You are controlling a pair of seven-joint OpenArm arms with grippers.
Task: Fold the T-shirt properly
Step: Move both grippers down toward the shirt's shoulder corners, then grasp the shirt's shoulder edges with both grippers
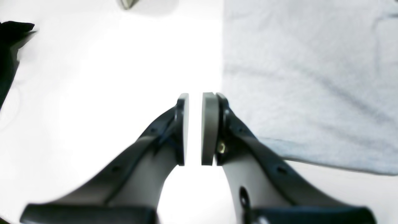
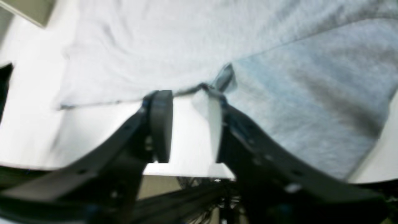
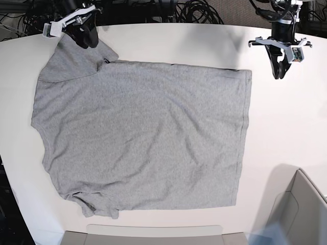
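Note:
The heather light-grey T-shirt [image 3: 143, 132] lies spread flat on the white table [image 3: 286, 127], plain side up, with its hem to the right and its sleeves to the left. My right gripper [image 3: 88, 41] is at the far-left sleeve. In the right wrist view it [image 2: 188, 93] is open, and the sleeve's seamed edge [image 2: 224, 77] is puckered well below one fingertip. My left gripper [image 3: 278, 74] hovers over bare table to the right of the hem. In the left wrist view it [image 1: 195, 95] is all but shut, with a thin slit between the pads and nothing in it. The shirt's edge [image 1: 311, 77] lies beside it.
A grey box [image 3: 301, 209] stands at the front right corner. A flat grey tray edge [image 3: 153, 235] runs along the front. Black cables [image 3: 194, 10] lie behind the table's far edge. A dark object [image 1: 9, 46] shows at the left wrist view's left border.

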